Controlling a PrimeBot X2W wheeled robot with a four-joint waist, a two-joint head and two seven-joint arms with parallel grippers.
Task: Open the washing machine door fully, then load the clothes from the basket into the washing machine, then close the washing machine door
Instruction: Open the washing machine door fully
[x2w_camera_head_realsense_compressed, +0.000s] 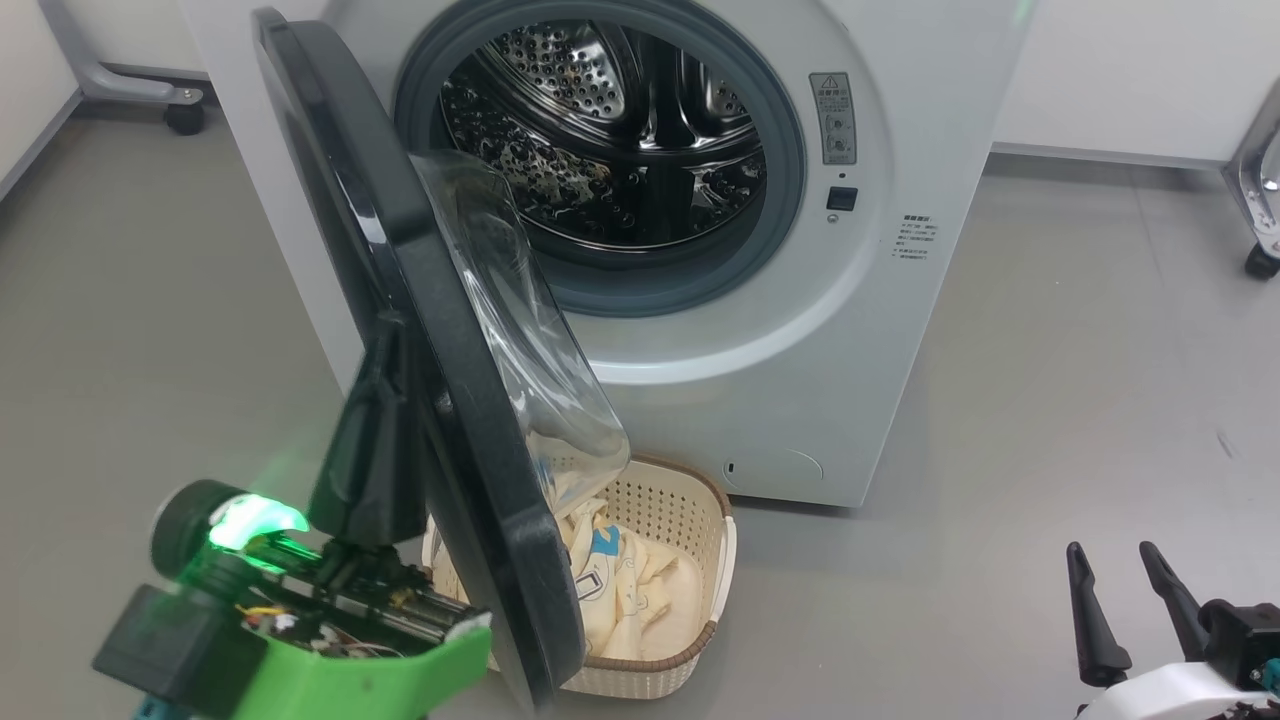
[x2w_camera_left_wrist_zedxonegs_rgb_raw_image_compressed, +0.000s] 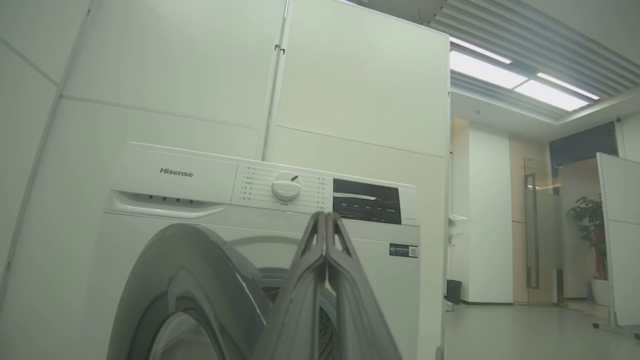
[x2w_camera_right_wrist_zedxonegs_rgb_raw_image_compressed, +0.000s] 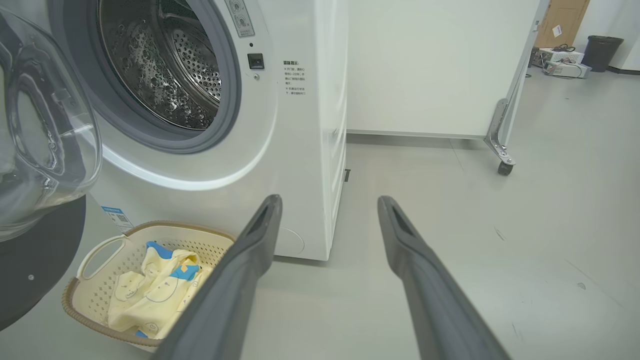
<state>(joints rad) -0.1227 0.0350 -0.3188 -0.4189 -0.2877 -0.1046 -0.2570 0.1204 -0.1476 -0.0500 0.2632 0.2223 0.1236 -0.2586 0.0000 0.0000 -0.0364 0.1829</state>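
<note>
The white washing machine (x2w_camera_head_realsense_compressed: 880, 330) stands with its steel drum (x2w_camera_head_realsense_compressed: 620, 130) exposed. The washing machine door (x2w_camera_head_realsense_compressed: 460, 400) has swung out towards me, black rim edge-on and glass bowl (x2w_camera_head_realsense_compressed: 530, 330) facing the drum. My left gripper (x2w_camera_head_realsense_compressed: 385, 340) is shut, holding nothing, and its fingers lie close along the door's outer face. I cannot tell if they touch. Under the door sits the basket (x2w_camera_head_realsense_compressed: 700, 510), holding the cream and blue clothes (x2w_camera_head_realsense_compressed: 620, 585). My right gripper (x2w_camera_head_realsense_compressed: 1110, 560) stands open low at the right, well clear of the basket (x2w_camera_right_wrist_zedxonegs_rgb_raw_image_compressed: 100, 250) and the clothes (x2w_camera_right_wrist_zedxonegs_rgb_raw_image_compressed: 160, 285).
Wheeled partition feet stand behind the washer at the left (x2w_camera_head_realsense_compressed: 185, 110) and at the far right (x2w_camera_head_realsense_compressed: 1260, 260). Grey floor (x2w_camera_head_realsense_compressed: 1050, 400) stretches to the right of the washer. A dark bin (x2w_camera_right_wrist_zedxonegs_rgb_raw_image_compressed: 602, 50) and some boxes stand far off.
</note>
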